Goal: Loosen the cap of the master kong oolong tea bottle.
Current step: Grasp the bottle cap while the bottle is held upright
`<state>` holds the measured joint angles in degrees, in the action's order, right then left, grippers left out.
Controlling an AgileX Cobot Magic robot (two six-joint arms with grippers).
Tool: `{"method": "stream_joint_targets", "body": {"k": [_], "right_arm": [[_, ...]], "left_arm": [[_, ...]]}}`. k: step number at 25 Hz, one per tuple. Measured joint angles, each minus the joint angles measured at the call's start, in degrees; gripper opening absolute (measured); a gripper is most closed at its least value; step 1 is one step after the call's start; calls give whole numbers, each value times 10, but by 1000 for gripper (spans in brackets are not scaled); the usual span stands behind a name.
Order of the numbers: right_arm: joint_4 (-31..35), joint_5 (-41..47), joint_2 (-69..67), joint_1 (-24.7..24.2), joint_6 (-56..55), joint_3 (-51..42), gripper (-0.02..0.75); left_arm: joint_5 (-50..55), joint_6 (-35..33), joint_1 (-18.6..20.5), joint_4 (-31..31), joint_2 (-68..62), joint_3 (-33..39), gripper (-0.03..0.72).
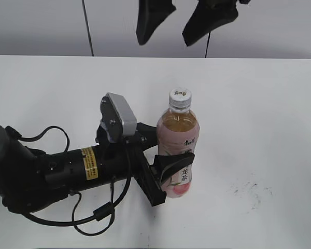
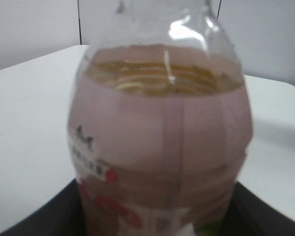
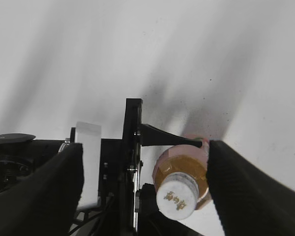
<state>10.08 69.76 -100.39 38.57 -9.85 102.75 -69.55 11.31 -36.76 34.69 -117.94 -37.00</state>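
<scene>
The master kong oolong tea bottle (image 1: 179, 136) stands upright on the white table, with amber tea and a pink label. Its pale ribbed cap (image 1: 180, 98) is on top. My left gripper (image 1: 172, 145) is shut on the bottle's lower body from the left. The bottle fills the left wrist view (image 2: 162, 142), with dark fingers at both lower corners. My right gripper (image 1: 166, 40) hangs open high above the bottle. In the right wrist view its wide-open fingers (image 3: 145, 146) frame the cap (image 3: 176, 197) and the bottle's shoulder (image 3: 184, 167) from above, without touching them.
The white table (image 1: 259, 104) ends at a grey wall behind. Dark scuff marks (image 1: 251, 189) lie to the right of the bottle. The left arm's body and cables (image 1: 67, 171) lie across the front left.
</scene>
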Motion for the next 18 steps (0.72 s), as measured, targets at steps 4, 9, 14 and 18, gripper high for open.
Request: {"method": "stream_joint_targets", "body": {"k": [4,9,14,18], "right_arm": [[-4,0,0,0,-13,-55,572],[-4,1,0,0,-15,-119,552],[-4,2,0,0,-16,-127,484],[-1,2,0,0,4,-127,271]], "left_arm": [[0,0,0,0,0,0,389],[0,0,0,0,0,0,389],[0,0,0,0,0,0,389],[0,0,-1,0,0,0,389]]}}
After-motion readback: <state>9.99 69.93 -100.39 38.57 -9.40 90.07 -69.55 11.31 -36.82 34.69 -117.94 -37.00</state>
